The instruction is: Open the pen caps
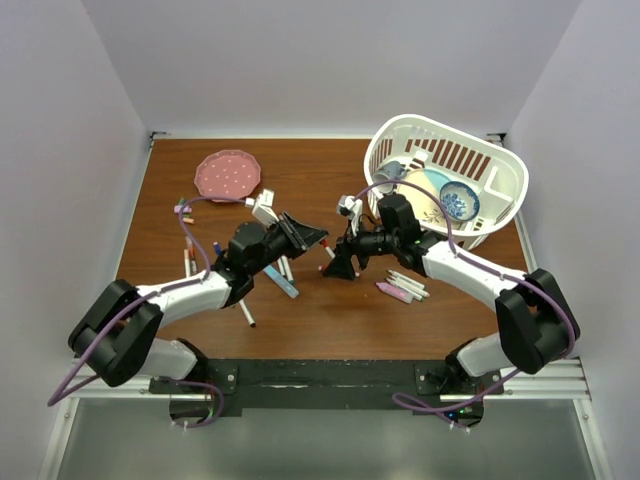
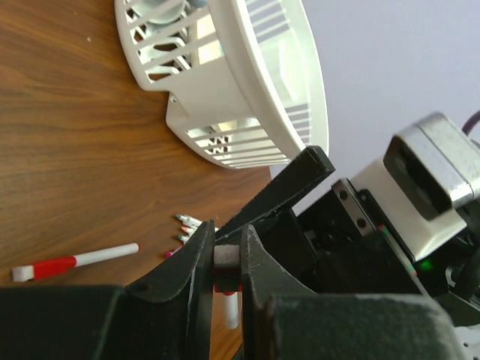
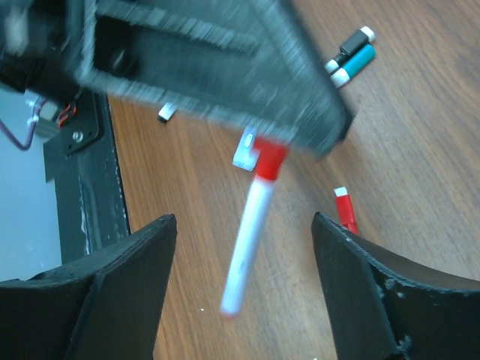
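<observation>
My left gripper [image 2: 227, 259] is shut on the red cap [image 2: 225, 285] of a slim white pen, just above the table's middle [image 1: 318, 238]. The pen's white barrel [image 3: 247, 247] hangs down from the red cap [image 3: 268, 159] and looks blurred. My right gripper [image 3: 241, 221] is open, one jaw on each side of the barrel and both well clear of it; in the top view it [image 1: 340, 268] faces the left gripper. A red-capped white pen [image 3: 345, 211] lies on the wood, with teal and black caps [image 3: 352, 56] farther off.
A white basket [image 1: 500, 160] with bowls and plates stands at the back right. At the back left is a pink plate [image 1: 228, 175]. Pens lie scattered at the left [image 1: 190, 250], near the front [image 1: 245, 313] and by the right arm [image 1: 405, 288]. A red-capped pen [image 2: 75, 262] lies on the wood.
</observation>
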Controlling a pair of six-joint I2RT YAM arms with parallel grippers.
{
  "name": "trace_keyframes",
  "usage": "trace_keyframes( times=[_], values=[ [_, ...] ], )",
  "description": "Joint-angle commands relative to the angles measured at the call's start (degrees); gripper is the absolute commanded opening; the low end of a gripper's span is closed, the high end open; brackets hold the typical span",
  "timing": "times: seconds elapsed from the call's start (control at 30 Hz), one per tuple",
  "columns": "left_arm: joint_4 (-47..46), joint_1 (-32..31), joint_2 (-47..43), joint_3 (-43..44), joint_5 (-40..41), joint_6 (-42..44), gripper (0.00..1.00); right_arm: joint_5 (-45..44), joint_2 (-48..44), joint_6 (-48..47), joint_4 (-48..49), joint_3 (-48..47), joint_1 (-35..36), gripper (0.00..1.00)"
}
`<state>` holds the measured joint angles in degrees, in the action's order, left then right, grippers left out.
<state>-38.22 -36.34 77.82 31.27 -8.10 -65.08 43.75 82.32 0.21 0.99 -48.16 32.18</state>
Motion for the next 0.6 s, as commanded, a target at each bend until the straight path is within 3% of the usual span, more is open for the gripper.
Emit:
trace_keyframes(
  times=[0.0, 0.03, 0.07, 0.1, 0.17, 0.27, 0.33, 0.5, 0.57],
  values=[
    [-6.7, -1.8, 1.2, -0.5, 1.7, -1.9, 0.00, -1.8, 0.7, 4.4, 4.2, 0.7, -0.4, 0.64],
    [-7.0, -1.9, 1.4, -0.5, 1.9, -1.9, 0.00, -1.7, 0.7, 4.7, 4.4, 0.7, -0.6, 0.51],
    [-7.0, -2.0, 1.5, -0.7, 2.1, -1.8, 0.00, -1.6, 0.7, 4.9, 4.3, 0.6, -0.6, 0.14],
    [-7.1, -2.0, 1.5, -0.8, 3.2, -1.5, 0.00, -1.3, 0.8, 5.1, 4.3, 0.5, -0.8, 0.00],
    [-7.4, -2.0, 0.3, -1.2, 6.1, -0.7, 0.00, 0.1, 0.7, 5.2, 2.6, 0.3, -1.4, 0.00],
    [-6.2, -0.4, -4.3, -2.0, 18.1, 0.5, 0.00, 3.7, -0.1, 7.6, 5.0, 2.8, -1.9, 0.00],
    [-3.4, 3.7, -7.4, -1.1, 24.7, 0.7, 0.00, 4.8, -0.1, 8.1, 5.3, 3.1, -1.9, 0.00],
    [3.1, 17.7, -8.8, 4.3, 25.0, -3.2, 0.00, 6.7, 0.6, 8.1, 5.3, 3.0, -1.9, 0.00],
    [4.5, 20.2, -8.9, 5.8, 24.1, -4.0, 0.00, 6.6, 0.9, 8.0, 5.3, 2.9, -1.9, 0.00]
  ],
)
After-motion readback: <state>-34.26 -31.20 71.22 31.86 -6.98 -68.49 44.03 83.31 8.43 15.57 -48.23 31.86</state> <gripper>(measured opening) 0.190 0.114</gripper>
